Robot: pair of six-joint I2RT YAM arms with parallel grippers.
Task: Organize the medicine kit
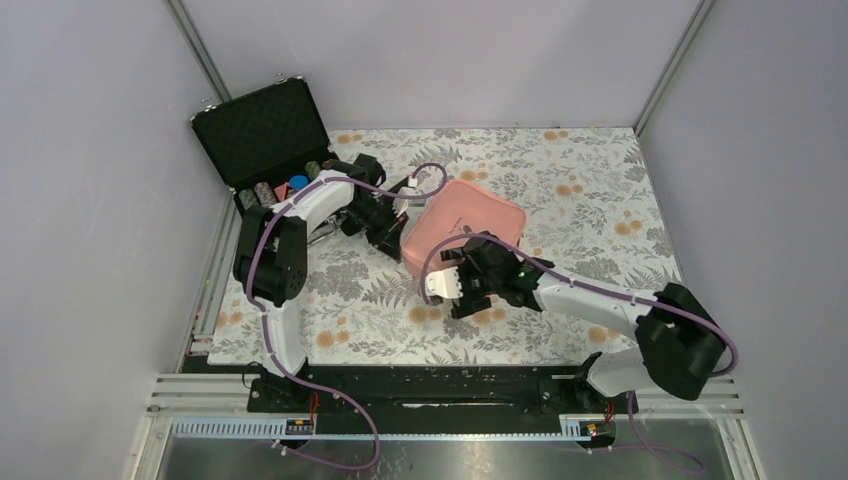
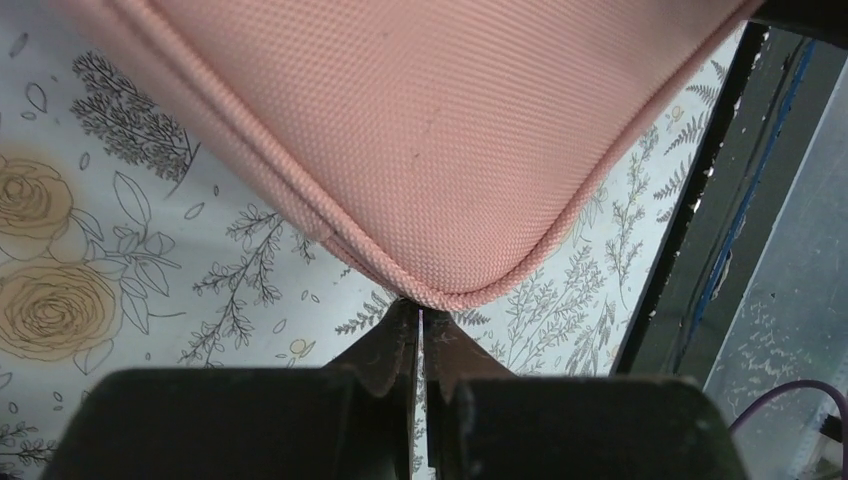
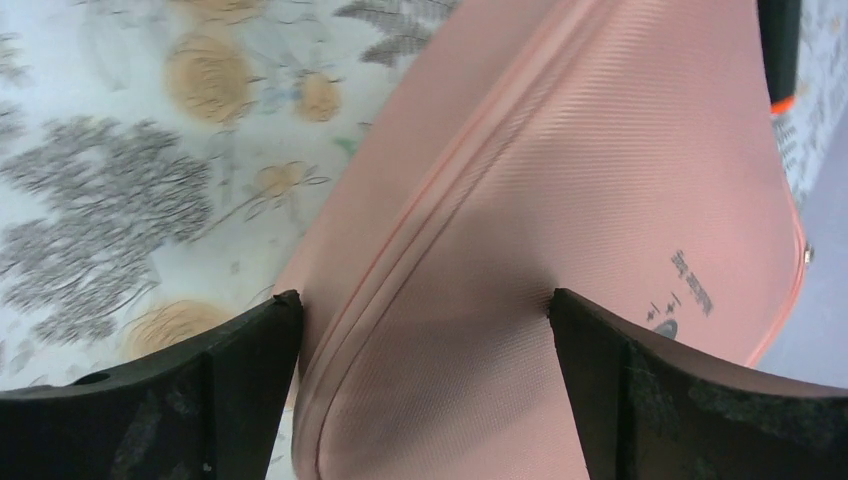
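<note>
Top external, one medicine kit (image 1: 472, 212), one black case (image 1: 262, 128)

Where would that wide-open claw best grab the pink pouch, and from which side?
Probably the edge nearest the arms, approached from the robot's side. The medicine kit lies lid up and looks too broad to span across its lid, but its seamed side wall is thin. The right gripper, jaws open, straddles that edge in the right wrist view.
</note>
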